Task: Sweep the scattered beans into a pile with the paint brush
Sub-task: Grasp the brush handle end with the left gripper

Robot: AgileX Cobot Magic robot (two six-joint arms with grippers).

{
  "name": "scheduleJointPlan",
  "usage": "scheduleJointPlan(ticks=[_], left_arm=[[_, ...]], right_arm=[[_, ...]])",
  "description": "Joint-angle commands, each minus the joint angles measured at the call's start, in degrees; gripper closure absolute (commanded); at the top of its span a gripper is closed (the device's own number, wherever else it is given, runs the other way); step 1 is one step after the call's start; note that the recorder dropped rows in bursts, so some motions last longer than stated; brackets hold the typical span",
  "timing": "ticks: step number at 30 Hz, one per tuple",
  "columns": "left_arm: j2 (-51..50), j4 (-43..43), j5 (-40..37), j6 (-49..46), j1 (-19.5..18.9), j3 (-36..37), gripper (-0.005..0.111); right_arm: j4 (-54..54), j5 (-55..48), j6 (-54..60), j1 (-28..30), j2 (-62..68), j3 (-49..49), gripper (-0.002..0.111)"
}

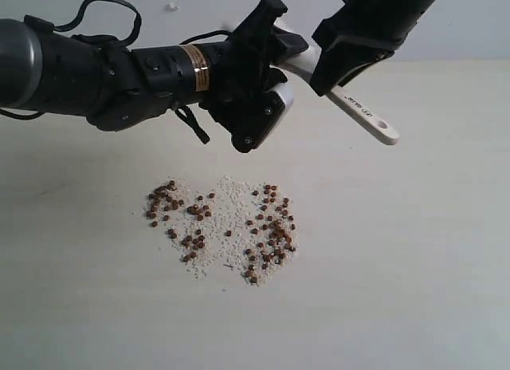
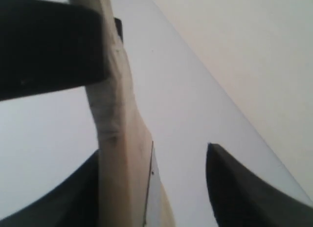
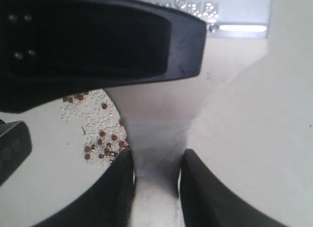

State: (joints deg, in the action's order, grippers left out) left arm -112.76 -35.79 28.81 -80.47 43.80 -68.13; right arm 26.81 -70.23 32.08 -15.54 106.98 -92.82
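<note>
1. Right gripper point(image 3: 156, 158): clenched on the narrow part of the paint brush point(image 1: 362, 111) handle. In the right wrist view both fingers press the pale wood from either side, with no gap.
2. Left gripper point(image 2: 152, 158): released. In the left wrist view its jaws straddle the brush. One finger lies against the wood and the other stands clear, with the grey backdrop visible between. It is not gripping anything.
3. Brush position: held in the air, well above the table point(image 1: 414, 266). In the exterior view its long axis runs from upper left down to lower right. The handle end with the hole sticks out past the right gripper at the lower right.
4. Ferrule point(image 3: 234, 11): it sits on the far side of the right fingers, toward the left gripper. The bristles are hidden in all three views.
5. Beans point(image 1: 271, 230): scattered with off-white crumbs point(image 1: 231, 194) in a loose heart-shaped patch on the table. The patch lies below both grippers and nearer the camera, and nothing is touching it.
6. Key relation: the brush already lies between the left jaws, with its axis running along the left fingers rather than across them. The left arm is the nearer one to the patch.
7. Judgement: this looks like a hand-over, right to left. The left gripper needs to close squarely on the handle before the right lets go.
8. Risk: a one-sided pinch may twist the brush.
</note>
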Motion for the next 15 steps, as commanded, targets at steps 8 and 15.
scheduleJointPlan(ticks=[8,15], left_arm=[[0.0,1.0,0.0,3.2,0.2,-0.3,0.107],[0.0,2.1,-2.0,4.1,0.2,-0.3,0.107]], right_arm=[[0.7,0.3,0.8,0.2,-0.2,-0.5,0.106],[1.8,0.3,0.8,0.2,-0.6,-0.9,0.053]])
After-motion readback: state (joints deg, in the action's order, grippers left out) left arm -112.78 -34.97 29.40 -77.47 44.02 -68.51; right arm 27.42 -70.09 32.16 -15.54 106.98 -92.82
